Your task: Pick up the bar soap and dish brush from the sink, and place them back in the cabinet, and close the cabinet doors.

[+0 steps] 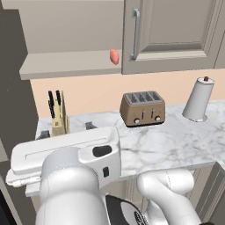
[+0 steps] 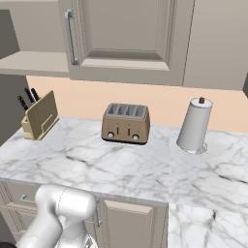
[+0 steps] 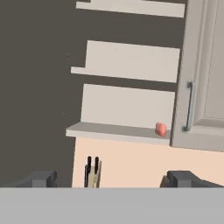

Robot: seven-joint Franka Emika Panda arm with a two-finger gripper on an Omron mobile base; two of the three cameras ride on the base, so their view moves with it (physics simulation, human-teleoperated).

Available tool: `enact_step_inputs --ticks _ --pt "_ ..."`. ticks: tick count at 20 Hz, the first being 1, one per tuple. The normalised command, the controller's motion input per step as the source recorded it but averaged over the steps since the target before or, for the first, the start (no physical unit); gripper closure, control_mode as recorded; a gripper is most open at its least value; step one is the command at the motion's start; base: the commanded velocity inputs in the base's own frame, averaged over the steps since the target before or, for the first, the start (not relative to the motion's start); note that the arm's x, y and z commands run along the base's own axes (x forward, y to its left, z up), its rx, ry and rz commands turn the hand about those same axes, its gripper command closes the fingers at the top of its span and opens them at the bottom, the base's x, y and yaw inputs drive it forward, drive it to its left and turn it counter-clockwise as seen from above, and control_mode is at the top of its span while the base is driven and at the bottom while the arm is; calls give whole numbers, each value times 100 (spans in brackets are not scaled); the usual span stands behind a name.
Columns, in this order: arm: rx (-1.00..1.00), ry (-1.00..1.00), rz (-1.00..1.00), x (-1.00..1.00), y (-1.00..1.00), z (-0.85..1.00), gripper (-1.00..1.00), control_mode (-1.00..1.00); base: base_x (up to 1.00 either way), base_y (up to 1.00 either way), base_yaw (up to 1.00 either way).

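The bar soap [image 1: 114,56] sits at the front edge of the open cabinet [image 1: 66,63] shelf, just beside the shut door [image 1: 171,35], above the worktop [image 1: 176,140] with its toaster [image 1: 142,108], while the end effector [image 3: 114,178] stands wide open, holding nothing.

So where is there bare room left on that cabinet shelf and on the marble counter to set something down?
The cabinet shelf is bare from its left end to the bar soap, which sits tight beside the door. On the counter, free marble lies between knife block and toaster, between toaster and paper towel roll, and along the whole front strip.
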Motion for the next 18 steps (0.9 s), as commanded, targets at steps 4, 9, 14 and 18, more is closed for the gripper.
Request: enact_step_inputs --ticks 4,9,14,18 --pt "0 3 4 0 29 0 -100 -100 0 0 0" --pt "0 4 4 0 27 0 -100 -100 0 0 0" --pt "0 2 4 0 21 0 -100 -100 0 0 0" --pt "0 0 3 0 25 -2 -100 -100 0 0 0"
